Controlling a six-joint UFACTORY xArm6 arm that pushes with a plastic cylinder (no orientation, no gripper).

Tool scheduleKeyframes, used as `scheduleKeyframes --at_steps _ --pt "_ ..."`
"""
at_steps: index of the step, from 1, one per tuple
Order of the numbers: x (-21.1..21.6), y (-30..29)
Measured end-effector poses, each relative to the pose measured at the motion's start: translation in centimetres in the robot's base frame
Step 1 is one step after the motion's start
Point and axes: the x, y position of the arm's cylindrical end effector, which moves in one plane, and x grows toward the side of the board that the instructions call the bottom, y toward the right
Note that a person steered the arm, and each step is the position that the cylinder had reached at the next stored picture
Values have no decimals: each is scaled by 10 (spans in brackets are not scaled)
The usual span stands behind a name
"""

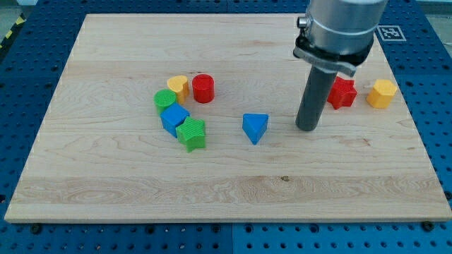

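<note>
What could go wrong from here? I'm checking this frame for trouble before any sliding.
My tip stands close to the red block, which the rod partly hides; a small drift could nudge it unseen. The five clustered blocks, like the green star beside the blue cube, would likely move together if pushed.

Upright rod, my tip point(307, 128) down

My rod point(316, 88) hid the left part of the red block point(344, 92), so its shape stayed unclear, and the view's top cut off my arm.
</note>
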Motion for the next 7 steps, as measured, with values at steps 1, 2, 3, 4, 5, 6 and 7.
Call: scheduleKeyframes --at_steps 1,2,3,4,5,6,7 --pt "8 -49" --pt "8 -99" --pt "8 -119" --pt "-6 -86" --pt "-21 -26" --pt "-45 -18" --pt "-93 -26"
